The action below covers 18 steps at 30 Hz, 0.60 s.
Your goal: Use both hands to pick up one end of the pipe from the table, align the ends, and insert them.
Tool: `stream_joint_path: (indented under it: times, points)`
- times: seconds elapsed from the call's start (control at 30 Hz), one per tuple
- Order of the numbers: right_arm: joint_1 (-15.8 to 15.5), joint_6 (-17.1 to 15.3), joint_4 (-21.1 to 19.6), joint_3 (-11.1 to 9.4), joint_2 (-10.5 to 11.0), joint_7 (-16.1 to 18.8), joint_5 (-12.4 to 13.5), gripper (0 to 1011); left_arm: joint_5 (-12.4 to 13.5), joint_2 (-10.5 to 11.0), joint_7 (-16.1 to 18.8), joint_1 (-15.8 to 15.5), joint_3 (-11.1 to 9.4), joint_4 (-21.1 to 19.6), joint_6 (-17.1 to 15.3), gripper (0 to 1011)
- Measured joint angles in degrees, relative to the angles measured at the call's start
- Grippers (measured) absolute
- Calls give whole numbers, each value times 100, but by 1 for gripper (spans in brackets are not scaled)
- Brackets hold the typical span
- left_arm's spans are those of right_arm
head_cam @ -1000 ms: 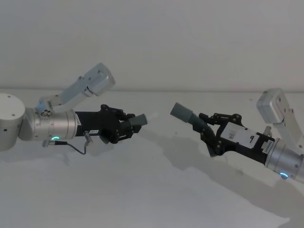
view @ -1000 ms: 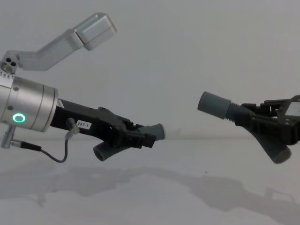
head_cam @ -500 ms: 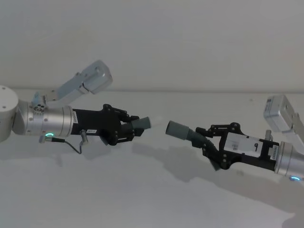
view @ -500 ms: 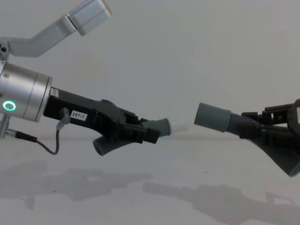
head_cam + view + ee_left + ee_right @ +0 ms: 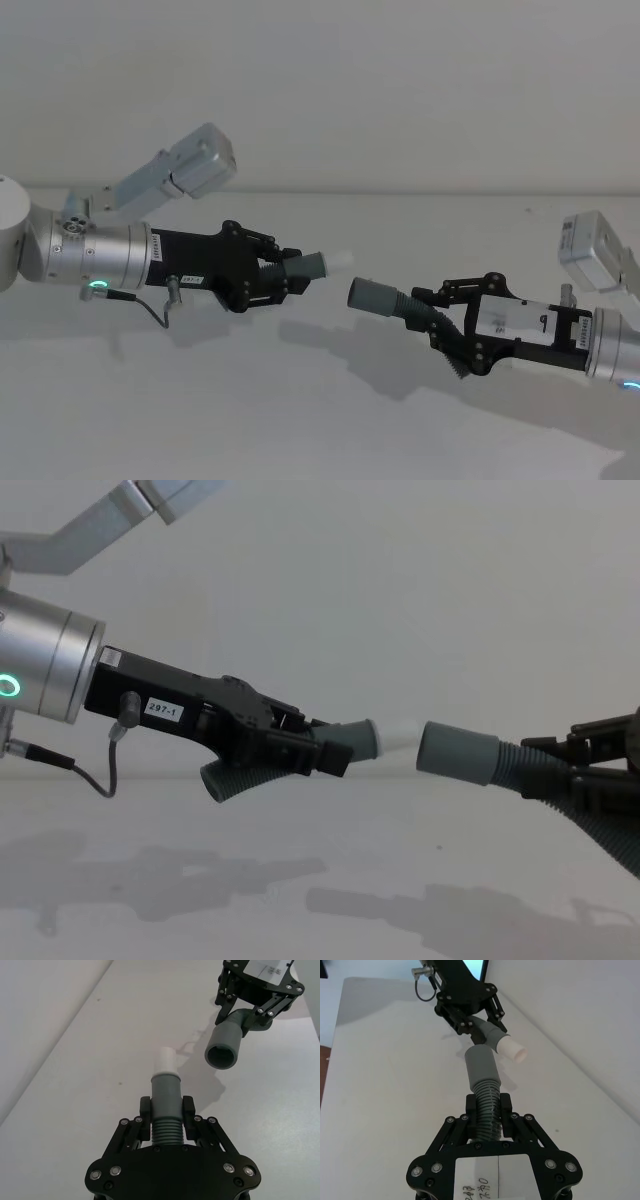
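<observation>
Just short of the grey sleeve (image 5: 457, 752), the pale tip (image 5: 398, 736) hangs mid-air, the gap far smaller than a second ago.
Left gripper (image 5: 283, 276) fingers (image 5: 145, 1110) clamp the smooth grey collar of the left pipe piece (image 5: 165, 1130). The right gripper (image 5: 438, 312) is clamped on the right pipe piece (image 5: 486, 1100) behind the sleeve. Both pieces are off the table (image 5: 300, 420). The tip sits beside the sleeve mouth, not in line; alignment looks nearly done, insertion not begun.

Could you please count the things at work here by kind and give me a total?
Ribbed hose pieces: 2 (white-tipped hose piece, wide-sleeved hose piece)
Black grippers: 2 (left gripper, right gripper), each holding one piece
Total: 4
</observation>
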<state>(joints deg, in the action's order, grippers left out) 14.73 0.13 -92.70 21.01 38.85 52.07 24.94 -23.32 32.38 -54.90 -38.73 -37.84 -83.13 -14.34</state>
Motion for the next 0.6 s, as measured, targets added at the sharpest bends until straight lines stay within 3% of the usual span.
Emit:
stream_joint_path:
  times: [0.6]
  points:
    - [15,-118,-54,97,139,-2,36,262,-135,114,-5,32,-39,-142,-42,364]
